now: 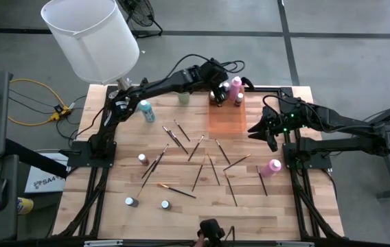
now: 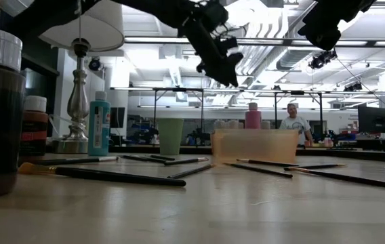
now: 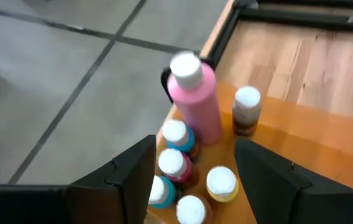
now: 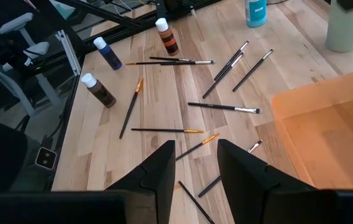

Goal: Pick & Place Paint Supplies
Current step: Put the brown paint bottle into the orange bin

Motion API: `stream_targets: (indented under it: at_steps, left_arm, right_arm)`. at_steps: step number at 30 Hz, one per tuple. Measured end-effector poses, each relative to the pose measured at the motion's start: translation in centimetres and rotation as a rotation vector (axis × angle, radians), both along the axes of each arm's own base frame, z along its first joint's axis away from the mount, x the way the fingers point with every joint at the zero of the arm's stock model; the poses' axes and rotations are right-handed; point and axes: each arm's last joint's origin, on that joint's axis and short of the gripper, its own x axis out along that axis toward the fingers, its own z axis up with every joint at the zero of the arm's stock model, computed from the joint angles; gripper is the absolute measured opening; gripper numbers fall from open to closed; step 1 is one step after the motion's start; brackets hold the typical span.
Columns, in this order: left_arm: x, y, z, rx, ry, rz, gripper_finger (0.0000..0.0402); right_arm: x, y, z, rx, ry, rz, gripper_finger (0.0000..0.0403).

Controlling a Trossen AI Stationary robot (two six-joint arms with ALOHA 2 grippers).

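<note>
An orange tray [image 1: 226, 118] lies at the table's far middle. At its far end stand a tall pink bottle [image 3: 195, 99], a brown bottle [image 3: 246, 112] and several small pale-capped bottles [image 3: 175, 163]. My left gripper [image 3: 195, 148] hangs open above them, holding nothing; the low view shows it [image 2: 221, 64] well above the tray [image 2: 253, 146]. My right gripper [image 1: 269, 134] waits open and empty at the tray's right side, raised off the table. Thin paintbrushes [image 1: 195, 147] lie scattered over the table's middle. A teal bottle [image 1: 145, 110] stands at the far left, and a pink bottle [image 1: 272, 167] stands at the right.
A pale green cup [image 1: 183, 98] stands left of the tray. Small bottles [image 1: 142, 159] [image 1: 130, 202] [image 1: 165, 204] stand at the near left. A white lampshade [image 1: 92, 34] on a silver base overhangs the far left corner. A person [image 2: 294, 123] stands far behind the table.
</note>
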Motion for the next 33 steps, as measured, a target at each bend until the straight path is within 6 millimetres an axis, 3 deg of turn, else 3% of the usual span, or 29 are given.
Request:
stream_targets:
  at_steps: [9, 16, 20, 26, 33]
  left_arm:
    - [-1.4, -2.3, 3.3, 0.049, -0.035, -0.046, 0.0212]
    - [-3.8, -7.3, 2.7, 0.016, 0.004, -0.128, 0.0212]
    - [-7.4, -10.4, 1.7, -0.061, -0.012, -0.091, 0.0212]
    - [-13.7, -15.2, -0.1, -0.22, 0.043, 0.1, 0.0212]
    - [-19.3, -20.1, -2.1, -0.434, 0.121, 0.254, 0.0212]
  right_arm:
    - [0.0, 0.0, 0.0, 0.0, 0.0, 0.0, 0.0113]
    - [0.0, 0.0, 0.0, 0.0, 0.0, 0.0, 0.0113]
    - [0.0, 0.0, 0.0, 0.0, -0.001, 0.0, 0.0113]
    - [0.0, 0.0, 0.0, 0.0, 0.0, 0.0, 0.0113]
    - [0.0, 0.0, 0.0, 0.0, -0.001, 0.0, 0.0113]
